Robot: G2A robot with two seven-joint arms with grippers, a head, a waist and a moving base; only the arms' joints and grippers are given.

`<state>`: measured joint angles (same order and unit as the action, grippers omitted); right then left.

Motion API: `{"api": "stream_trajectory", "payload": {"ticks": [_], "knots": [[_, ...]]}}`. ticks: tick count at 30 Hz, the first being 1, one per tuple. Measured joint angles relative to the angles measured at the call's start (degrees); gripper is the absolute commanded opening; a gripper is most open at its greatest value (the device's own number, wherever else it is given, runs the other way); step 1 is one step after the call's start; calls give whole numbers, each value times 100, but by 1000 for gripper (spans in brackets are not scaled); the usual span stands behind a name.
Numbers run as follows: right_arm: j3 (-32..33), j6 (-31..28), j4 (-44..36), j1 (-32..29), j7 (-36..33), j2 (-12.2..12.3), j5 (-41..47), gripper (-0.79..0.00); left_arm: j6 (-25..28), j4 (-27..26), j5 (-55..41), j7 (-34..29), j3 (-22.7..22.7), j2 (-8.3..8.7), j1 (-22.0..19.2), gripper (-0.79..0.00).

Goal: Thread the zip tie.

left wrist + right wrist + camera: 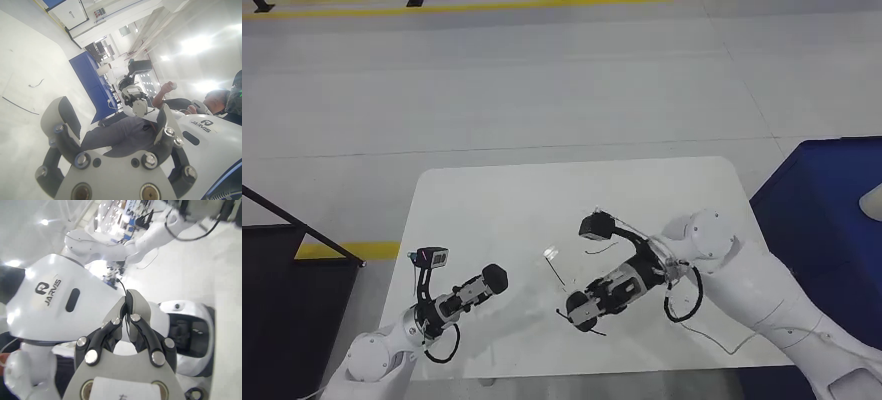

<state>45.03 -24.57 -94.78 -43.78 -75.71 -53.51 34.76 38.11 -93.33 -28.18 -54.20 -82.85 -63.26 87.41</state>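
- Right gripper [127, 297]: jaws pinched right down on the zip tie [122, 288]. It is a thin black strand with the head end poking a short way past the fingertips and the rest trailing back between the fingers. It is held off the table [492, 200], over the near-middle part.
- Left gripper [115, 108]: jaws wide apart with nothing in them. It is held high above the table's left front, well apart from the right one.
- Slip risk: the grip is on a skinny, slick strand, so any tug from the other arm could slide or twist it in the pads, and the head would then point the wrong way.
- Floppy tail: the free end hangs loose behind the fingers. The left gripper has to catch it cleanly, and a pinch closing off-centre would likely flick it aside.
- Miss at the slot: the head opening looks tiny, so a small angle error would probably bend the tail against the head rather than feed it through.
- Crowding: both grippers have to meet very close together, and the fingers could knock into each other and jolt the tie loose. If it drops flat on the table, it is hard to pick up again.
- Mix-up: a second thin dark strip [555, 270] lies on the table between the two arms, and I can't tell what it is. The left arm could go for that instead of the held tie's tail.
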Motion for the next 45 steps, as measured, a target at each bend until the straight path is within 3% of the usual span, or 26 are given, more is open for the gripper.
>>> {"api": "stream_trajectory", "payload": {"ticks": [3, 8, 16, 23, 27, 31, 37, 40, 45], "knots": [[464, -327, -614, -451, 631, 138, -926, -785, 0, 0, 0, 0, 0, 0, 0, 0], [1312, -804, -1104, -1237, 1031, 341, -879, -785, 0, 0, 0, 0, 0, 0, 0, 0], [1375, -880, -1214, -1186, 1113, 341, -1150, -785, 0, 0, 0, 0, 0, 0, 0, 0], [1920, -2613, -2020, -1245, 2527, 272, -3687, -785, 0, 0, 0, 0, 0, 0, 0, 0], [2263, -3299, -2339, -1513, 3585, 212, -4449, -785, 0, 0, 0, 0, 0, 0, 0, 0], [2417, -3346, -2507, -1727, 4382, 164, -4755, -785, 0, 0, 0, 0, 0, 0, 0, 0], [2398, -3326, -2512, -1733, 4306, 167, -4769, -785, 0, 0, 0, 0, 0, 0, 0, 0], [2563, -3324, -2810, -1645, 4297, 137, -5222, -785, 0, 0, 0, 0, 0, 0, 0, 0], [2867, -3344, -3465, -1333, 6037, -23, -6260, -785, 0, 0, 0, 0, 0, 0, 0, 0]]}}
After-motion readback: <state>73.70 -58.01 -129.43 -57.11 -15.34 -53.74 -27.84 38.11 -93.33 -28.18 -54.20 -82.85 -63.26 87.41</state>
